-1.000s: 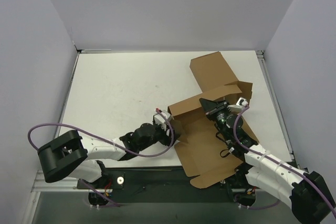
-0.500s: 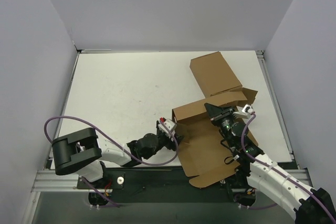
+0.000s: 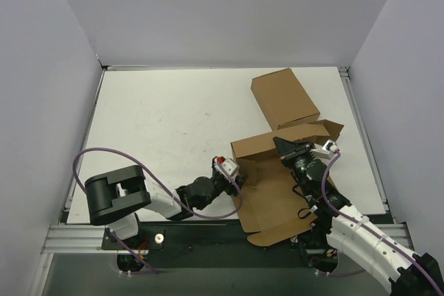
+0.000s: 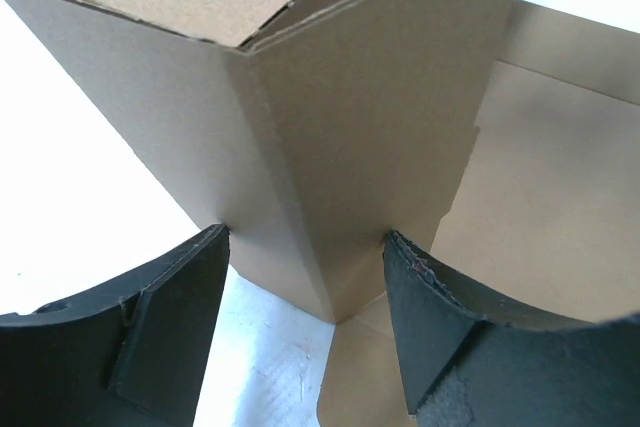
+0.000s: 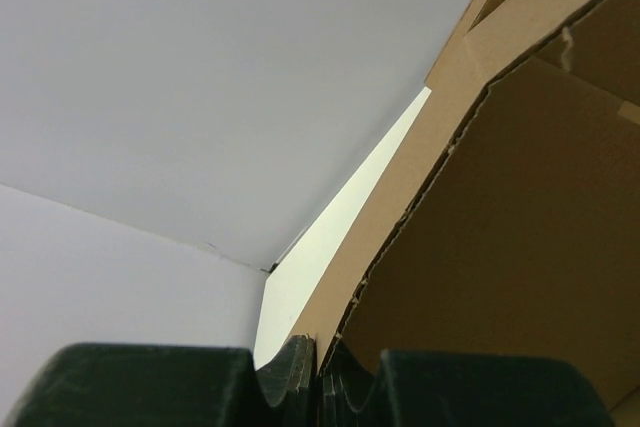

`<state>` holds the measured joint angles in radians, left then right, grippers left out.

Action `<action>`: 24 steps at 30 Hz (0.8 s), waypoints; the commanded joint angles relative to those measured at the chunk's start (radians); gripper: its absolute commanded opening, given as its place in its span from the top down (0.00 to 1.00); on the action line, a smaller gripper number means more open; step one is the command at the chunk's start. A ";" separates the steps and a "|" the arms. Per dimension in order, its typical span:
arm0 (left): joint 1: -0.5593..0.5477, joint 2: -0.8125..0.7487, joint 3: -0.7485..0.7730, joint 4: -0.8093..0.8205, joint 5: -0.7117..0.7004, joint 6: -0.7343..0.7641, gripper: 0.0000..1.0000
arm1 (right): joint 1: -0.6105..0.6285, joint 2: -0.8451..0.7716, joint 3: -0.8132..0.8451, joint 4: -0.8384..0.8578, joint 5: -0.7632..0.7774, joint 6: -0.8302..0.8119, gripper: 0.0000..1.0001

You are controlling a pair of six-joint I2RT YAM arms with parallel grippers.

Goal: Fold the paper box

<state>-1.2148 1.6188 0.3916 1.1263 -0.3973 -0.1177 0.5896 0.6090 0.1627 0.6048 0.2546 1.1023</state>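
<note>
Box (image 3: 267, 195), partly folded: 1 panel raised, pinched in right gripper (image 5: 320, 367); left gripper (image 4: 305, 239) wide, straddling a creased corner. Near flaps lie flat.

Left claw (image 3: 236, 173) has closed in on the paper box (image 3: 267, 195), now straddling its raised left corner; right claw (image 3: 284, 145) still holds the box's far flap up.

Brown carton (image 3: 284, 98), seemingly closed, far right on white table (image 3: 159, 123), grey walls (image 3: 229, 12)
</note>
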 commanded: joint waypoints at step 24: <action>-0.032 0.151 0.107 0.107 -0.310 0.170 0.31 | 0.004 0.003 0.139 -0.436 0.025 0.068 1.00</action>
<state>-1.2488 1.7535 0.4587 1.1858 -0.6147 0.0002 0.5896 0.5995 0.2905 0.3328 0.2600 1.2095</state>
